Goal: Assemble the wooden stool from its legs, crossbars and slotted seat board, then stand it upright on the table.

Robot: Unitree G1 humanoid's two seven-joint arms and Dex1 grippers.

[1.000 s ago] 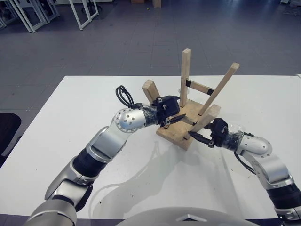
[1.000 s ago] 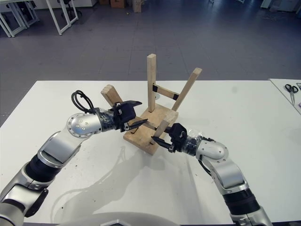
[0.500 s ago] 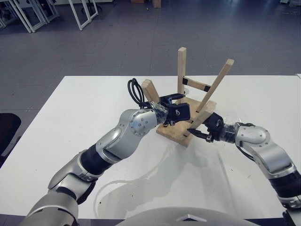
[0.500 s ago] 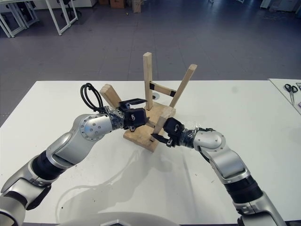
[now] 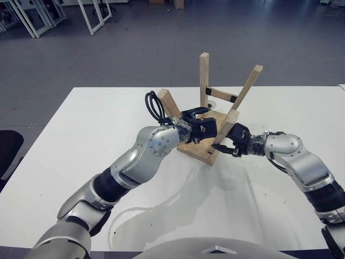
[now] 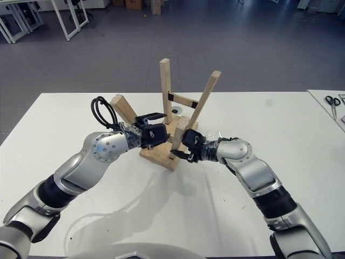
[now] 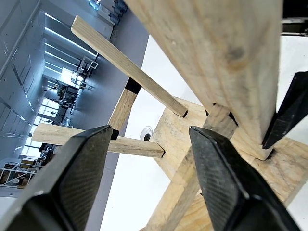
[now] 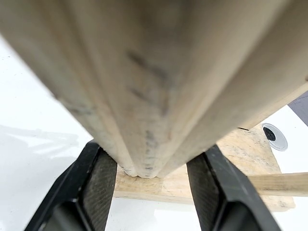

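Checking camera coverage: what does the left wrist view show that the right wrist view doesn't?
Left wrist view: the crossbar joining the long legs, seen past the open left tool. Right wrist view: the right tool clamped around the base of the short near leg. Both: that leg, the seat board and the white table.

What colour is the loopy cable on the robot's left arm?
Black. The looped cable shows best in the left eye view.

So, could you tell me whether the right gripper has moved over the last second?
Yes. The right gripper has shifted to the robot's left and nearer the white table's far edge.
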